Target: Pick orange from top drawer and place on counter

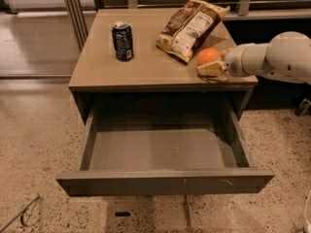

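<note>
The orange [209,56] rests on the counter [146,67] near its right front edge, next to a snack bag. My gripper [202,63] reaches in from the right at counter height and is opening at the orange. Its near cream finger [210,70] lies against the fruit's front side, and the far finger is hidden behind the fruit. The top drawer [165,178] is pulled fully open below the counter, and its grey floor holds nothing.
A dark blue soda can [122,41] stands upright on the counter's left part. A brown and white snack bag [190,27] lies at the back right. My white arm [272,57] spans the right side. Speckled floor surrounds the cabinet.
</note>
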Action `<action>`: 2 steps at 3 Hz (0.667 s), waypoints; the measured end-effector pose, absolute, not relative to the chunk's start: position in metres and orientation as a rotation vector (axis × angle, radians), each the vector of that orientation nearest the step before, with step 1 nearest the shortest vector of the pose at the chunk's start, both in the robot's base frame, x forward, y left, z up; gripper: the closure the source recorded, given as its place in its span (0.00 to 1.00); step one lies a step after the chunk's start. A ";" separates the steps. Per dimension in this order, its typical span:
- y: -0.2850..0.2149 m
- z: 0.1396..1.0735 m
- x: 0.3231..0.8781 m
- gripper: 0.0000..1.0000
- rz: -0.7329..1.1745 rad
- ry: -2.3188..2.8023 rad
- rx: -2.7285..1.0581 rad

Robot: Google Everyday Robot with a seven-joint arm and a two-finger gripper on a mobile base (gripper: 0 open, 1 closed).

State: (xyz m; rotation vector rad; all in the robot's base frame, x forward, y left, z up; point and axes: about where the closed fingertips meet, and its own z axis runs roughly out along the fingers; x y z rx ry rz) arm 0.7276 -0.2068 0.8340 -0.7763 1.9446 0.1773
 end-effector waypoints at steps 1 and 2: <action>-0.207 0.834 0.728 0.34 0.177 1.945 -0.776; -0.207 0.834 0.728 0.11 0.177 1.945 -0.776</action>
